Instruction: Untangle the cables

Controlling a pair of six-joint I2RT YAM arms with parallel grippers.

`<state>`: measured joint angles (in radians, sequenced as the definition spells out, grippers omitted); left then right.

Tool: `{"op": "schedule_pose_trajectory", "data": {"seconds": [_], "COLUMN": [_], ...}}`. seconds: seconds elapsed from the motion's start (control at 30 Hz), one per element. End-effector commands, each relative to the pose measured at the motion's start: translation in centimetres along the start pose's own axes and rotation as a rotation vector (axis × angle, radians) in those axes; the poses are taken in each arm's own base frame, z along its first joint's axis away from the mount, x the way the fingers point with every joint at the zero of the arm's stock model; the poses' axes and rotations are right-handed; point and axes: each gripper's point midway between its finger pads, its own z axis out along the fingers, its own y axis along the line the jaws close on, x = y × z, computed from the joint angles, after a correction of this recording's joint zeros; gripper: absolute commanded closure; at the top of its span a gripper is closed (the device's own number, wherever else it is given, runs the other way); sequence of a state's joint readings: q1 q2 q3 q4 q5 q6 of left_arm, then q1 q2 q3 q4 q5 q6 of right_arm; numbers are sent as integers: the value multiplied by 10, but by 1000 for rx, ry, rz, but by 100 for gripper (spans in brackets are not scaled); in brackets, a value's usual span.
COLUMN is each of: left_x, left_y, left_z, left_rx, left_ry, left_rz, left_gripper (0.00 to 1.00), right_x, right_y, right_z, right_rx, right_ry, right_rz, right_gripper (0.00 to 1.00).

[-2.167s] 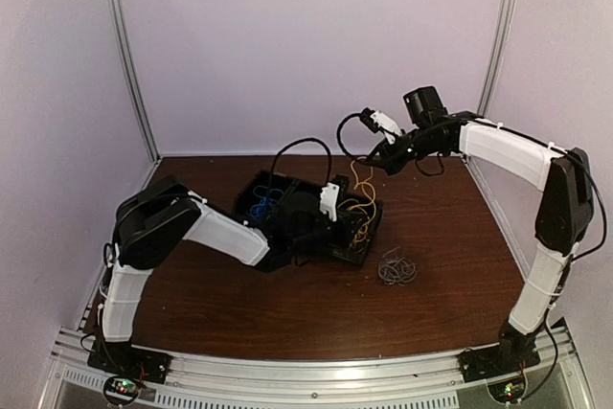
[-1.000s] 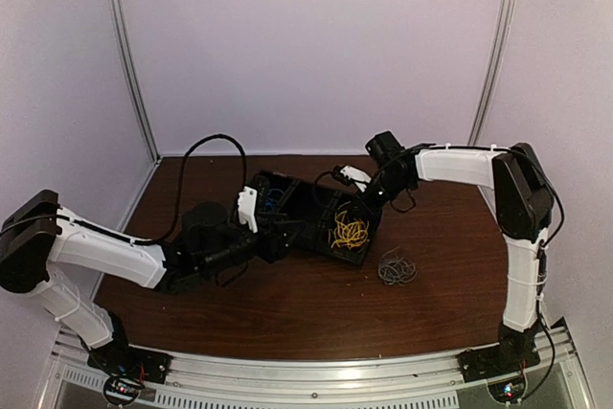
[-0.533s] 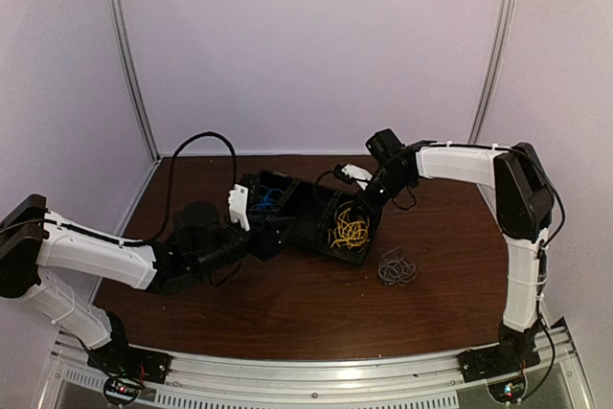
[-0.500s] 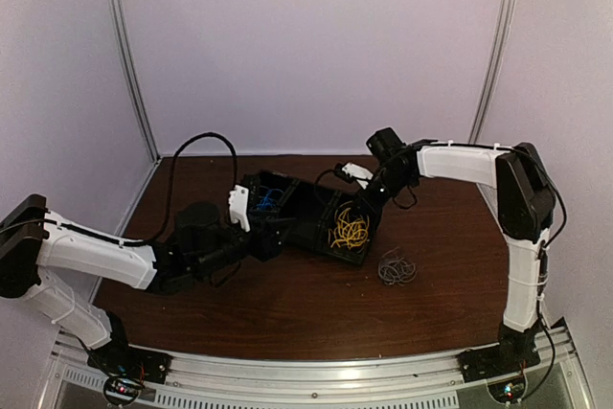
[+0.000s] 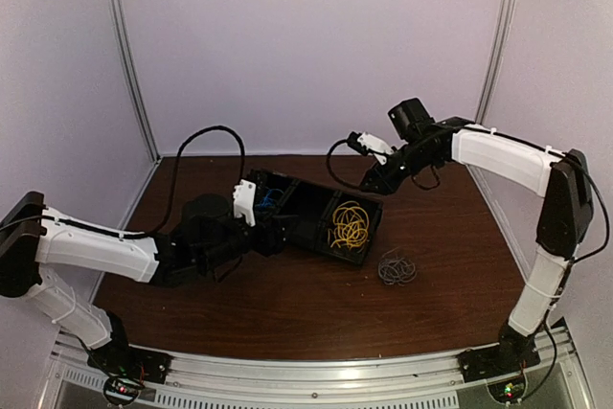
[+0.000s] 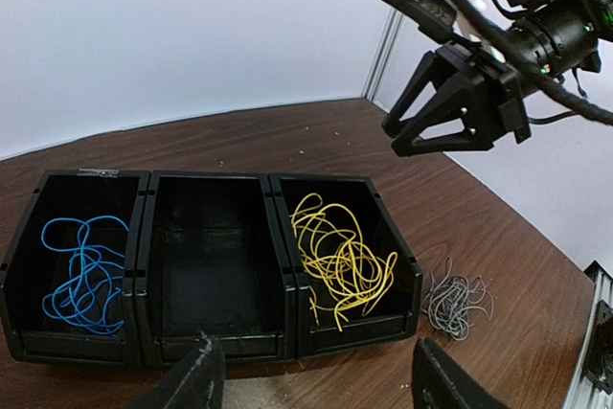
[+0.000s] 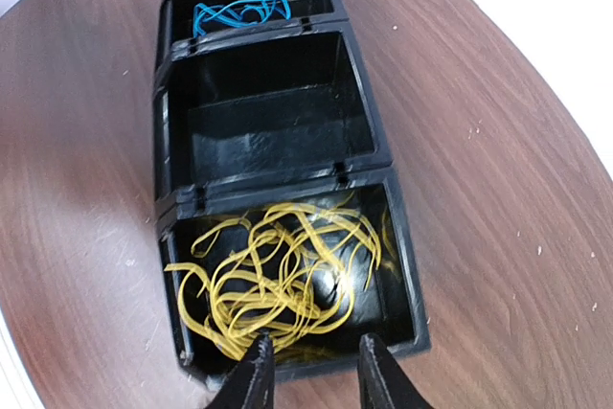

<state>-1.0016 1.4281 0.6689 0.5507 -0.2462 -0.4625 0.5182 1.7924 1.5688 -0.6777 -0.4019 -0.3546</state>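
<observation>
Yellow cables (image 6: 335, 261), blue cables (image 6: 81, 275), black bins (image 6: 206, 177)

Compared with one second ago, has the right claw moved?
Yes. The right claw has lifted off the yellow cables and stands clear above the bins.

Robotics lab cell: plain white walls (image 5: 306, 45), aluminium corner posts (image 5: 131, 64), slotted rail (image 5: 316, 368), wood-grain table (image 5: 287, 304).
</observation>
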Motion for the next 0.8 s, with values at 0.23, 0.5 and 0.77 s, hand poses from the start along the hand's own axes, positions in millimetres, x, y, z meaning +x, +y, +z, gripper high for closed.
{"op": "schedule_pose_trajectory", "data": {"seconds": [0.23,0.5,0.77], "left_x": [-4,7,10], "left_y": [-12,-30,-37], "left_z": [11,26,25], "left_rx": [42,129,156], "left_ry": [-8,29,46], "left_rz": [56,60,63], "left_gripper": [33,36,37], "right_x": [106,163,163], "right_y": [8,5,8], "right_z": [-64,-51,-17], "right_rx": [38,54,-63], "right_ry": [87,186,181], "right_rz": [-61,-48,-79], "right_gripper": [76,73,63]}}
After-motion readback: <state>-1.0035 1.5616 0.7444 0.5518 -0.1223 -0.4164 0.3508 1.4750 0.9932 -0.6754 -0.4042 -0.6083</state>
